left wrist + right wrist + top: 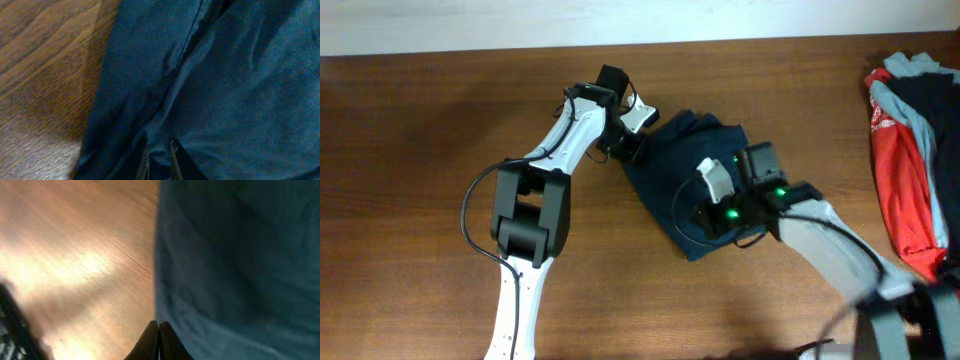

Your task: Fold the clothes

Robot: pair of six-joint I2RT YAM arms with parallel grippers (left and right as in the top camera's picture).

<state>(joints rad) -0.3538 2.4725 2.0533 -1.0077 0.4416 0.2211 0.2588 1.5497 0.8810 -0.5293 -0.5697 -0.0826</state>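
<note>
The clothes [685,165] are one dark navy garment lying bunched in the middle of the wooden table. My left gripper [632,143] is at the garment's upper left edge. In the left wrist view its fingertips [158,150] are slightly apart over a small fold of the navy cloth [230,75]. My right gripper [708,213] is over the garment's lower part. In the right wrist view its fingertips [159,326] are pressed together right where the edge of the navy cloth [235,255] meets them.
A pile of other garments, red with white print [905,170] and light grey-blue [920,75], lies at the table's right edge. Bare wood [410,150] stretches to the left and in front. The white wall edge runs along the back.
</note>
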